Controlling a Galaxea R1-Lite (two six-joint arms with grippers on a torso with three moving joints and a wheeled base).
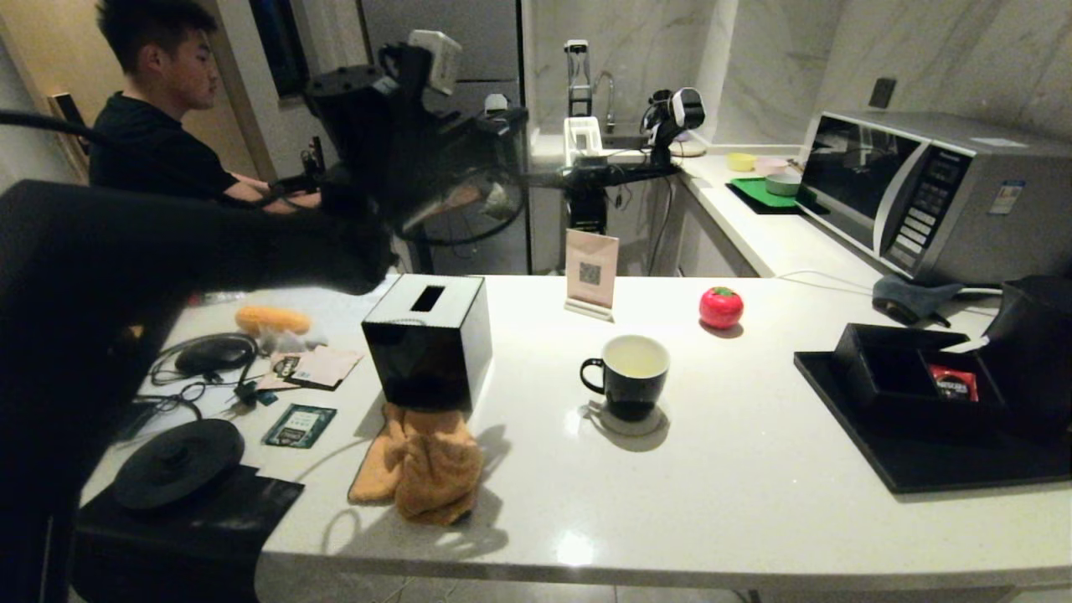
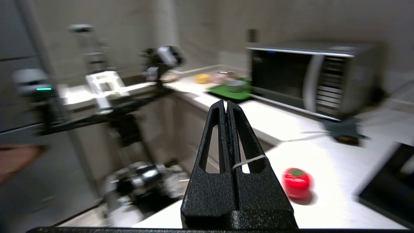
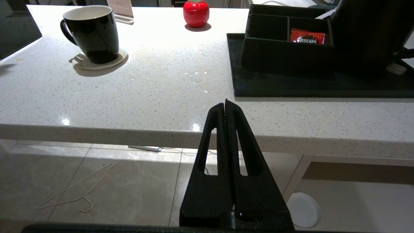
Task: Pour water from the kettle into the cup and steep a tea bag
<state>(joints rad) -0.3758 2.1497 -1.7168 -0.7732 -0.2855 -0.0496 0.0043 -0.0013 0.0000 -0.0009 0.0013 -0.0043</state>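
Head view: cup on coaster, mid-counter, pale liquid inside. Kettle on black tray at counter's right edge. Left gripper raised clear of counter, fingers pressed together, thin white string pinched between them; tea bag itself not visible. Right gripper above counter's front edge, closed, empty.
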